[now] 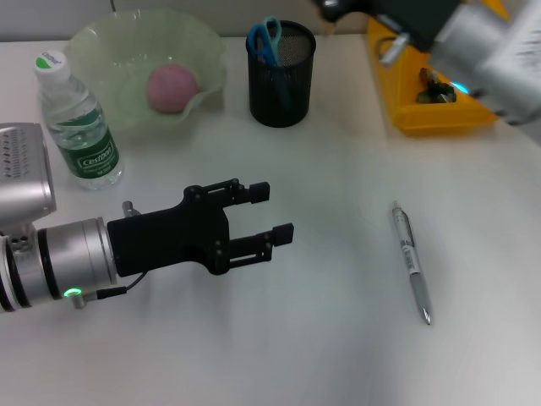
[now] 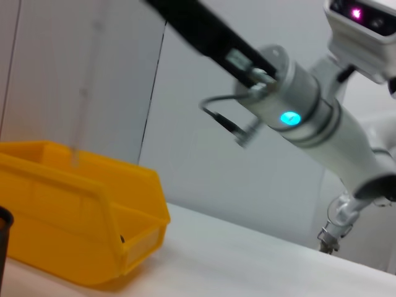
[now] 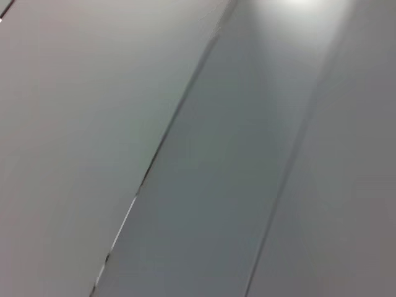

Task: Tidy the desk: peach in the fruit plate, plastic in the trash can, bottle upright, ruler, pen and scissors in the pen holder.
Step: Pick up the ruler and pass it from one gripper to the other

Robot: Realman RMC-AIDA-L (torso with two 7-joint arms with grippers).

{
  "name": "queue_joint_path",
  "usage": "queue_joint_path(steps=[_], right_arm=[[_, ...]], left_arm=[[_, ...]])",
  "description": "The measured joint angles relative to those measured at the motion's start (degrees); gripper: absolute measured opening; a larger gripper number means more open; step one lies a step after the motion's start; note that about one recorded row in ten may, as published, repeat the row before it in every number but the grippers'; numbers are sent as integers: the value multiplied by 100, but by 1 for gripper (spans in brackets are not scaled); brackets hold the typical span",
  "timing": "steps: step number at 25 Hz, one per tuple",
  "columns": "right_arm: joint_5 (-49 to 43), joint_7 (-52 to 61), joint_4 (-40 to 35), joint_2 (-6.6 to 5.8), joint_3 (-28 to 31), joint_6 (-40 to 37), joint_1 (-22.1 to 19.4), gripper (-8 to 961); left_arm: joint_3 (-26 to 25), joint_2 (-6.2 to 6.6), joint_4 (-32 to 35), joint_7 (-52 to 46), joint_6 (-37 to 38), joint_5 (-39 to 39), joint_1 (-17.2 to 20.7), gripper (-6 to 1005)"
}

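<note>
Fruit plate (image 1: 101, 38) sitting at the far left of the desk (image 1: 321, 338), holding the peach (image 1: 172, 87) slightly right of its centre. Pen holder (image 1: 281, 76) standing just to the right of the plate, apart from it, with the scissors (image 1: 266, 39) standing in it, blue handles sticking up above the rim at its left side. Trash can (image 1: 439, 114) lying at the far right, the plastic (image 1: 435, 89) resting inside it as a dark crumpled scrap near the right arm; the left wrist view is showing the same yellow bin (image 2: 74, 216) side-on, sloped wall facing the camera. Bottle (image 1: 78, 123) standing upright at the left, in front of the plate's left edge, cap on, green label facing forward. Pen (image 1: 412, 260) lying flat on the bare tabletop to the right of centre, well apart from every container, tip pointing toward the near edge. Left gripper (image 1: 270, 216) hovering low over the middle of the desk, its two black fingers spread apart with nothing between them. Right gripper (image 1: 347, 8) hanging high at the far edge, between holder and bin, blurred and mostly cut off; cannot tell how its fingers are standing. Right wrist view is showing only plain grey wall panels with seams. Ruler not made out with any certainty.
</note>
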Motion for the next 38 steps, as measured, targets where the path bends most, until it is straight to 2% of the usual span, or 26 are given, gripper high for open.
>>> queue_joint_path(steps=[2,3,4,7,8,11,13,15,18,19,21,23,26,32,34,35,38], right_arm=[[117,515,-20,-9,0,-332,-255,383],[136,1054,-58,-26,-5,-680,-522,383],[136,1054,-58,-26,-5,-680,-522,384],[131,1865,-167,-44,-42,-1214,-941,384],[95,2328,-234,-53,-57,-1529,-1222,385],[47,2710,-267,-76,-85,-1774,-1457,385],[-168,3286,-426,-149,-136,-2072,-1820,386],[-288,3476,-513,-168,-143,-2127,-1923,386],[-872,4210,-904,-264,-110,-2286,-2272,387],[-872,4210,-904,-264,-110,-2286,-2272,387],[-1148,4482,-1033,-340,-87,-2321,-2357,388],[-1548,4712,-1077,-460,-75,-2341,-2334,388],[-1801,4759,-1102,-497,-75,-2343,-2299,389],[-1963,4726,-1151,-452,-70,-2187,-2275,390],[-1925,4679,-1152,-361,53,-2048,-2299,391],[-1925,4679,-1152,-361,53,-2048,-2299,391],[-1918,4390,-1147,-138,542,-1872,-2401,392]], left_arm=[[16,0,-46,32,0,-92,-23,708],[47,0,-74,84,1,-175,-37,708],[47,0,-74,84,1,-175,-37,708],[114,-12,-82,119,9,-189,-75,708],[132,-19,-122,121,32,-190,-114,708],[119,-23,-233,118,94,-204,-186,708],[123,-25,-356,97,167,-257,-291,708],[146,-26,-471,86,224,-283,-402,707],[152,-26,-536,87,242,-284,-467,707],[158,-26,-615,91,262,-274,-560,707],[158,-26,-615,91,262,-274,-560,707],[237,-25,-647,46,326,-283,-654,707],[293,-25,-648,-68,405,-289,-743,707],[437,-30,-652,-274,479,-314,-856,707],[436,-31,-660,-273,487,-364,-857,707],[436,-31,-660,-273,487,-364,-857,707],[510,-34,-739,-175,408,-650,-874,707]])
